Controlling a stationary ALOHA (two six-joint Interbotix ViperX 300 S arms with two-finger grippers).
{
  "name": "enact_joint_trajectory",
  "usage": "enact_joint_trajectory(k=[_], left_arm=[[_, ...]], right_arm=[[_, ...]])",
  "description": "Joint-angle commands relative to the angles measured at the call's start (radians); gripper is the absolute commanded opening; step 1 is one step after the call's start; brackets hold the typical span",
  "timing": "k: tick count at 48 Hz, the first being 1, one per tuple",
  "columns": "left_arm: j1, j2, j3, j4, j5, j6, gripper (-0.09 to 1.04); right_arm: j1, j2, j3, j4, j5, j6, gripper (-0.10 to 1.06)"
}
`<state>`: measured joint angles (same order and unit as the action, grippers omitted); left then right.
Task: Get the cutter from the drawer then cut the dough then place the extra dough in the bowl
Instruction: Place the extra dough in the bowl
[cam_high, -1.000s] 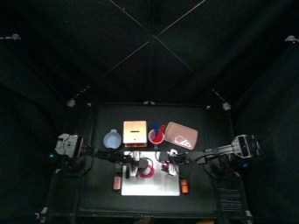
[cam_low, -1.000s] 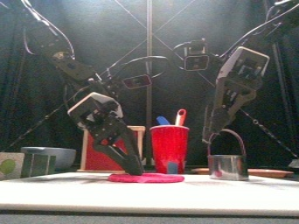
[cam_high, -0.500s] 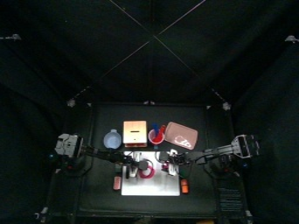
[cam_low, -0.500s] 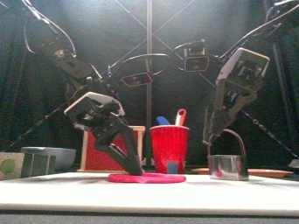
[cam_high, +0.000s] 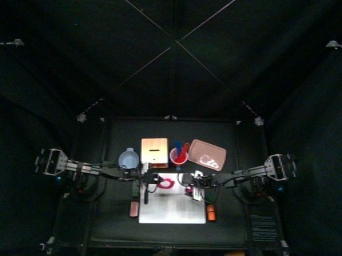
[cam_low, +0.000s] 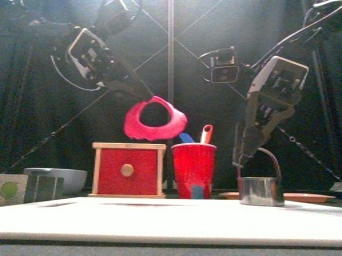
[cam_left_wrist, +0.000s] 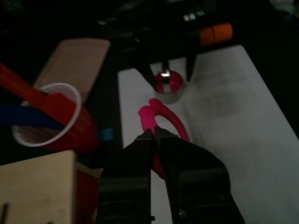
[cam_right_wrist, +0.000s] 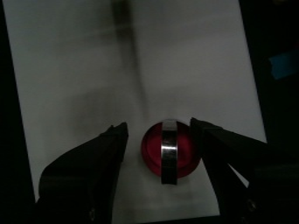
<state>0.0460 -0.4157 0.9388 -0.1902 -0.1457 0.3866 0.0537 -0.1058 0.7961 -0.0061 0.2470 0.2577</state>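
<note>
The left end effector (cam_left_wrist: 158, 147) pinches the dough ring (cam_low: 139, 122) shut, high above the board. The right end effector (cam_right_wrist: 167, 131) hangs over the cutter (cam_low: 262, 190), jaws apart either side of its handle. The cutter stands on the board (cam_right_wrist: 117, 70).

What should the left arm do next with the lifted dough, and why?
Probably carry it left to above the blue-grey bowl: the left gripper is shut on the dough ring, held high above the white board, while the bowl sits further left.
</note>
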Motion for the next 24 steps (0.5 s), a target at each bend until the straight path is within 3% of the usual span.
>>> enact_joint_trajectory(k=[1, 13, 24], left_arm=[[0.04, -0.141, 0.048, 0.005, -0.023, 0.002, 0.46], [0.17, -0.454, 0.16, 0.003, 0.072, 0.002, 0.46], [0.348, -0.531, 0.201, 0.009, 0.29, 0.002, 0.46]], right_arm=[[0.0, -0.009, -0.008, 0.002, -0.003, 0.002, 0.91], [-0.003, 0.009, -0.009, 0.002, -0.003, 0.002, 0.91], [0.0, 0.011, -0.006, 0.002, -0.003, 0.002, 0.91]])
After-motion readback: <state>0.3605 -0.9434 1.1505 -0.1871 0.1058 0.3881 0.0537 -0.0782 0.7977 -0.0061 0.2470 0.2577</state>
